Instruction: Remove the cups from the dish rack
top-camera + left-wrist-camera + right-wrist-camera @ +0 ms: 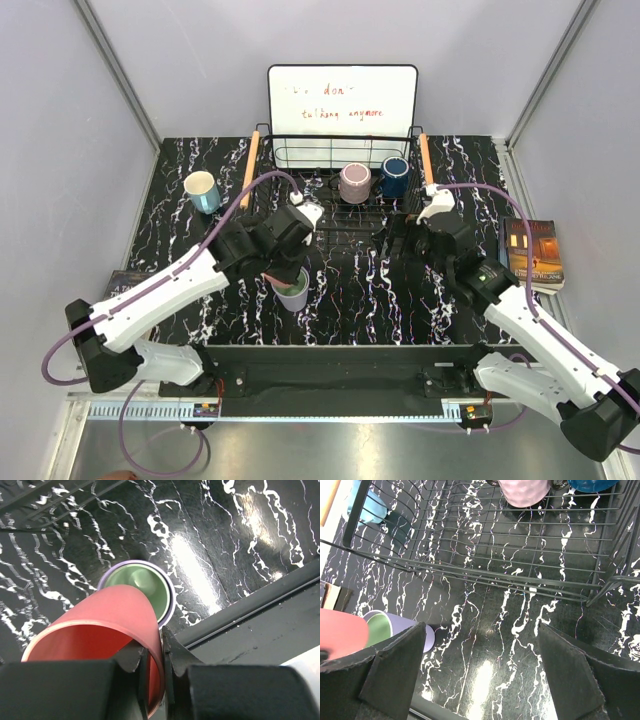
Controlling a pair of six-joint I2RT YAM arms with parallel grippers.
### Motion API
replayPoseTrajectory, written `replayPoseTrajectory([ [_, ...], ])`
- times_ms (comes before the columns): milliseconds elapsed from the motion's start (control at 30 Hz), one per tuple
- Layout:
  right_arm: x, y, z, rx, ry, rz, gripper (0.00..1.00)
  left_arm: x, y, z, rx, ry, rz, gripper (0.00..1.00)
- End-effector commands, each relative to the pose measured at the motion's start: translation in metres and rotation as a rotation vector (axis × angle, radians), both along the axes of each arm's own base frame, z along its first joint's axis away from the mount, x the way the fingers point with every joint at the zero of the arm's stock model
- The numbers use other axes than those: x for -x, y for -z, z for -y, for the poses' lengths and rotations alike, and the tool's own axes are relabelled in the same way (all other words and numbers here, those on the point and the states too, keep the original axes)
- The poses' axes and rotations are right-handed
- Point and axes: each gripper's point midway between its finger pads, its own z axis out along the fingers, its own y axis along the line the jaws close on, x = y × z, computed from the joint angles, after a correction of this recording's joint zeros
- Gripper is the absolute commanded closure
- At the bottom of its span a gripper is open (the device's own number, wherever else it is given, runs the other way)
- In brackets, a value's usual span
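REMOTE DESK, TOP VIEW AND 2 WRIST VIEWS: My left gripper (156, 649) pinches the wall of the salmon pink cup (95, 625) at the bottom of the left wrist view, 1 finger inside the rim and 1 outside. The cup hangs tilted, clear of the dish rack (340, 165). Its long axis runs from the open rim at lower left up to the closed base at frame centre.

That base points at the mouth of the lavender cup (142, 582), green inside, which stands upright on the black marbled table (380, 300) just ahead of my fingers. The salmon cup overlaps the lavender rim in this view; I cannot tell whether they touch. I judge that the set-down turns on this line-up: straight down nests 1 cup in the other, and a sidestep lands it beside.

My right gripper (481, 627) hovers with fingers spread wide and nothing between them. The mauve cup (522, 490) and the dark navy blue cup (592, 485) sit in the rack at the top of its view, nearer this arm. The light blue cup (202, 190) stands on the table at upper left.
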Motion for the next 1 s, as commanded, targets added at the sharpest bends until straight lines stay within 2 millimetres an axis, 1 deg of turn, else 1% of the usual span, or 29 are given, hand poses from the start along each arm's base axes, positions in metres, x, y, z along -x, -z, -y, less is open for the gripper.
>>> replayPoseTrajectory([
  [0, -0.006, -0.011, -0.005, -0.026, -0.002, 0.045, 0.0, -0.003, 0.006, 0.023, 0.062, 0.06, -0.003, 1.0],
  [167, -0.009, -0.012, -0.006, -0.016, -0.007, 0.055, 0.0, -0.005, 0.024, 0.029, 0.038, 0.073, -0.022, 1.0],
  [300, -0.01, -0.008, -0.009, -0.01, -0.016, 0.044, 0.0, -0.009, 0.039, 0.028, 0.006, 0.067, -0.025, 1.0],
  [433, -0.01, -0.006, -0.009, -0.006, -0.016, 0.039, 0.0, -0.01, 0.044, 0.027, -0.005, 0.057, -0.029, 1.0],
  [500, -0.011, -0.006, -0.009, -0.006, -0.015, 0.039, 0.0, -0.012, 0.042, 0.026, -0.007, 0.046, -0.016, 0.89],
  [567, -0.011, -0.006, -0.01, -0.008, -0.019, 0.039, 0.0, -0.014, 0.038, 0.024, -0.007, 0.038, 0.0, 0.72],
  [600, -0.011, -0.007, -0.01, -0.009, -0.019, 0.04, 0.0, -0.015, 0.034, 0.024, -0.002, 0.037, 0.008, 0.55],
  [700, -0.011, -0.009, -0.011, -0.014, -0.021, 0.043, 0.0, -0.016, 0.026, 0.022, 0.008, 0.031, 0.031, 0.4],
  [833, -0.011, -0.012, -0.011, -0.02, -0.019, 0.05, 0.0, -0.018, 0.012, 0.016, 0.011, 0.018, 0.062, 0.34],
  [867, -0.011, -0.014, -0.011, -0.021, -0.02, 0.054, 0.0, -0.019, 0.005, 0.013, 0.013, 0.013, 0.082, 0.34],
  [900, -0.012, -0.017, -0.009, -0.016, -0.012, 0.063, 0.0, -0.022, -0.009, 0.014, 0.03, 0.016, 0.109, 0.34],
  [933, -0.013, -0.018, -0.008, -0.008, -0.009, 0.069, 0.0, -0.022, -0.017, 0.009, 0.021, 0.013, 0.124, 0.33],
  [967, -0.015, -0.024, -0.007, -0.004, -0.004, 0.081, 0.0, -0.026, -0.032, 0.004, 0.028, -0.005, 0.167, 0.33],
])
